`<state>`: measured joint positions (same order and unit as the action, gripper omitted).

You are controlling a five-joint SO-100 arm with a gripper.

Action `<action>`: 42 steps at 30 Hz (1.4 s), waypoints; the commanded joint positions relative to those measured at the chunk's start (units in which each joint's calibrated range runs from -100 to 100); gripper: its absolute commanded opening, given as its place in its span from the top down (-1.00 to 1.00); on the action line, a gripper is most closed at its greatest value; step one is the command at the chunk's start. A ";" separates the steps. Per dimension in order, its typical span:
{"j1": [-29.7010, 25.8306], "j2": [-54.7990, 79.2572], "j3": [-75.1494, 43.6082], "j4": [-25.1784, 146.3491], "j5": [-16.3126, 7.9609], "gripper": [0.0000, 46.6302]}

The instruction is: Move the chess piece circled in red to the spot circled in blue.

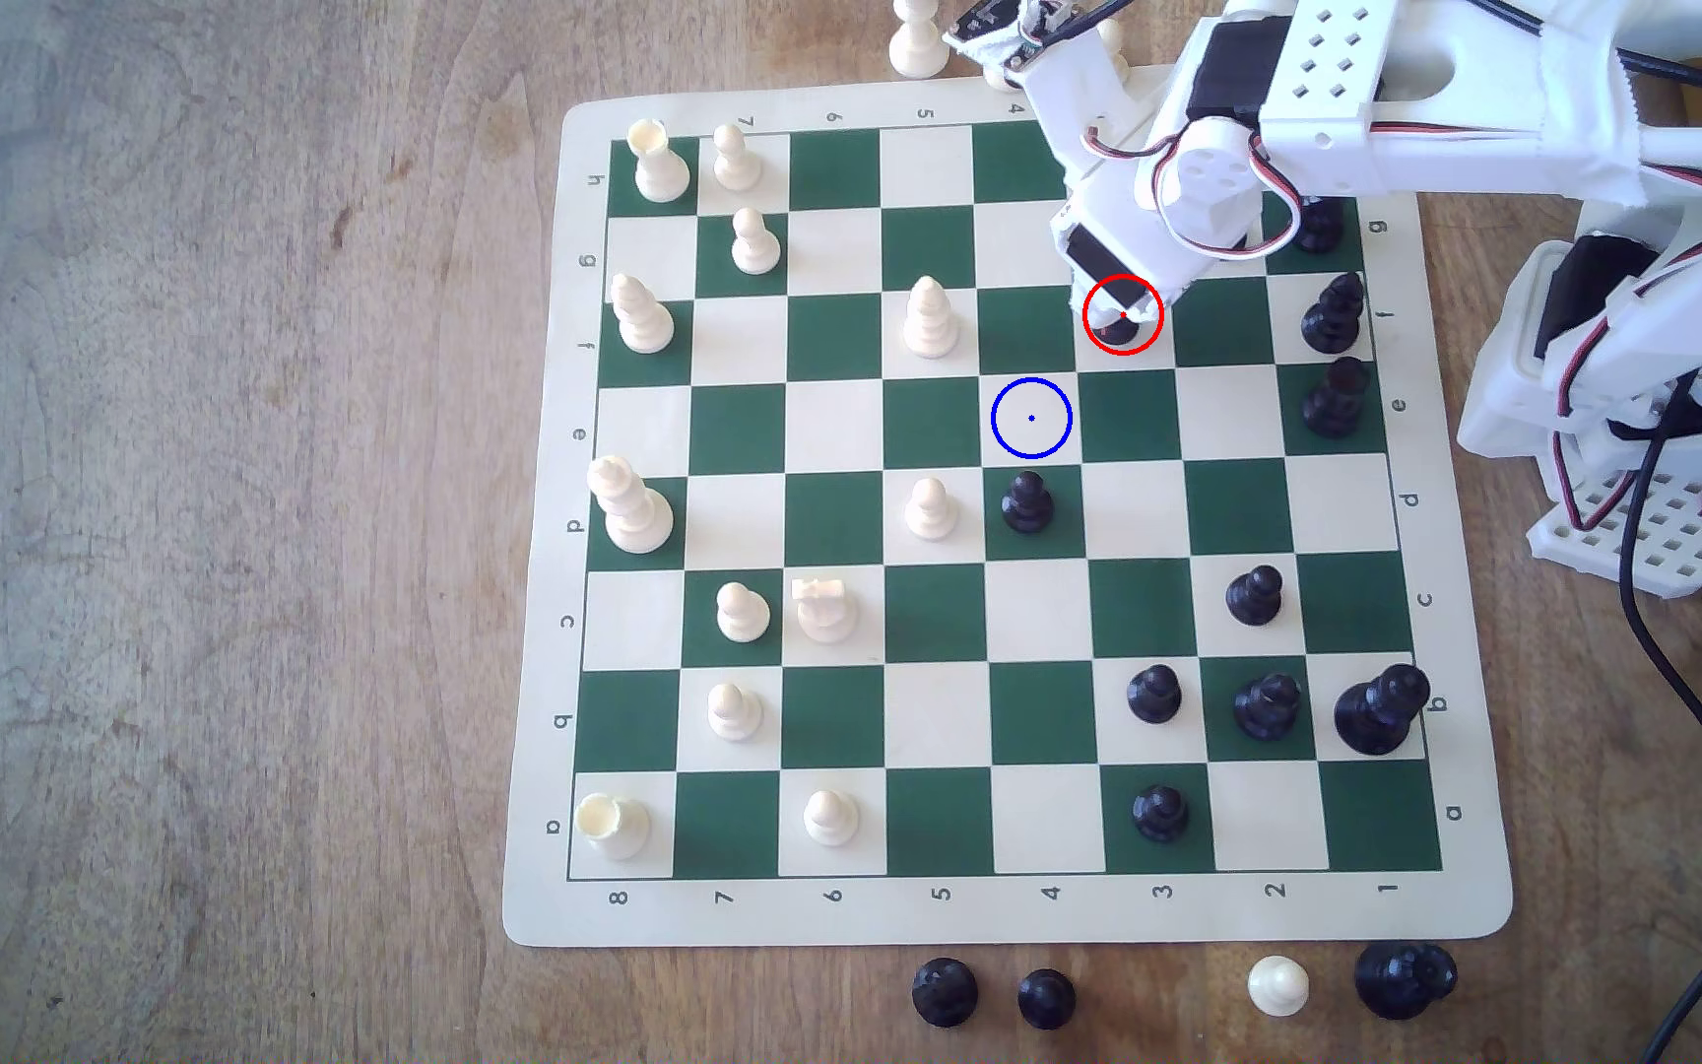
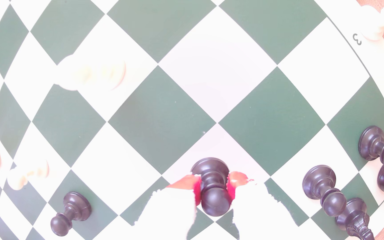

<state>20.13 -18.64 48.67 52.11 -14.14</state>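
The chess piece circled in red is a black pawn (image 1: 1116, 329) on a cream square in the board's upper right of the exterior view, mostly covered by my gripper (image 1: 1123, 307). In the wrist view the pawn (image 2: 211, 184) stands upright between my gripper's (image 2: 214, 178) red-padded fingers (image 2: 194, 184), which press on its collar from both sides. Its base rests on the cream square. The spot circled in blue (image 1: 1031, 417) is a bare cream square diagonally beside it, one square toward the exterior view's left and one nearer the front edge.
A black pawn (image 1: 1027, 501) stands just in front of the blue spot. A white bishop (image 1: 929, 317) is two squares to the exterior view's left of my gripper. Tall black pieces (image 1: 1331, 312) line the right edge. Captured pieces (image 1: 1046, 998) lie off the board's front.
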 commanded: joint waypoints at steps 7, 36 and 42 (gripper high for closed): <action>-2.65 -11.75 -2.79 7.43 0.93 0.99; -11.18 2.34 -17.21 6.20 1.56 0.99; -12.19 5.82 -19.29 6.20 1.56 0.99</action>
<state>8.48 -13.45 35.92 58.96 -12.38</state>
